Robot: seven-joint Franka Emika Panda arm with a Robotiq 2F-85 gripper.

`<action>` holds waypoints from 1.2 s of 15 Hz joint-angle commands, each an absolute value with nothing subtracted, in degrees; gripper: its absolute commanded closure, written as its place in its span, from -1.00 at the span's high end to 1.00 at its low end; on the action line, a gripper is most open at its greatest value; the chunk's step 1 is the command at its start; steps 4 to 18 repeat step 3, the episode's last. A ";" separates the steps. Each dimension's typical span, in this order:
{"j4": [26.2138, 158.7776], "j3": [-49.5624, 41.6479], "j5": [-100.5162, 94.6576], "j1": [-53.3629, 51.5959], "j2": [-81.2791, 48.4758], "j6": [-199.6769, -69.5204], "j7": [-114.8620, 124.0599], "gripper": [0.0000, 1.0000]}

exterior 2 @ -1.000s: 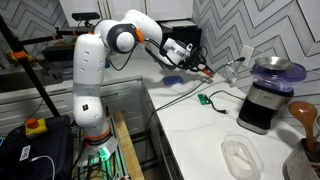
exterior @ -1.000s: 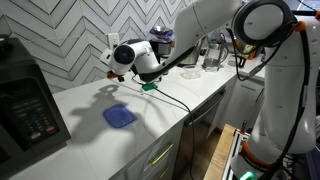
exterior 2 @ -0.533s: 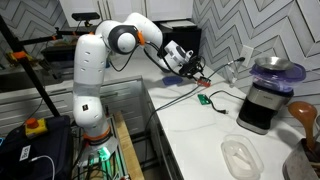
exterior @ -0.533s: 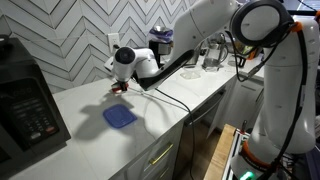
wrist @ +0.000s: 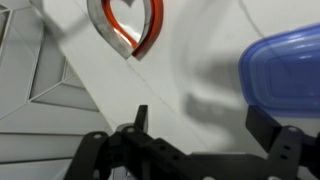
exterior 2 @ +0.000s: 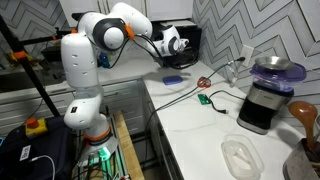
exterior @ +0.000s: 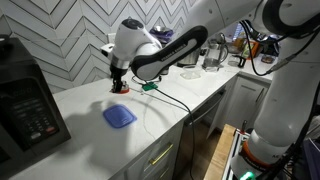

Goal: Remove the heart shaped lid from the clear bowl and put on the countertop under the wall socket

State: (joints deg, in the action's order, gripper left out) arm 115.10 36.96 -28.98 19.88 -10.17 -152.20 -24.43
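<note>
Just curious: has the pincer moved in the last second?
Yes. The pincer lifted and drew back from the wall socket, toward the blue lid.

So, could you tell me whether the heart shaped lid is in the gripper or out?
Out: the heart shaped lid rests on the countertop, apart from the open gripper.

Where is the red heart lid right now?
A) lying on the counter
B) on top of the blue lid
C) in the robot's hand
A: the wrist view shows the heart lid lying flat on the counter, apart from the blue lid, and the hand is open and empty.
</note>
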 commanded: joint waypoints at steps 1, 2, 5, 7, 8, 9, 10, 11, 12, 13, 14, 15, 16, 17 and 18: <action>116.48 52.32 -13.00 35.31 -8.76 -158.56 -38.61 0.98; 115.25 45.08 -19.78 28.10 -9.18 -155.85 -32.04 0.98; 115.21 48.46 -16.60 31.43 -9.05 -156.80 -35.16 0.99; 115.21 48.46 -16.60 31.43 -9.05 -156.80 -35.16 0.99; 115.21 48.46 -16.60 31.43 -9.05 -156.80 -35.16 0.99; 115.21 48.46 -16.60 31.43 -9.05 -156.80 -35.16 0.99; 115.21 48.46 -16.60 31.43 -9.05 -156.80 -35.16 0.99; 115.21 48.46 -16.60 31.43 -9.05 -156.80 -35.16 0.99; 115.21 48.46 -16.60 31.43 -9.05 -156.80 -35.16 0.99; 115.21 48.46 -16.60 31.43 -9.05 -156.80 -35.16 0.99; 115.21 48.46 -16.60 31.43 -9.05 -156.80 -35.16 0.99; 115.21 48.46 -16.60 31.43 -9.05 -156.80 -35.16 0.99; 115.21 48.46 -16.60 31.43 -9.05 -156.80 -35.16 0.99; 115.21 48.46 -16.60 31.43 -9.05 -156.80 -35.16 0.99; 115.21 48.46 -16.60 31.43 -9.05 -156.80 -35.16 0.99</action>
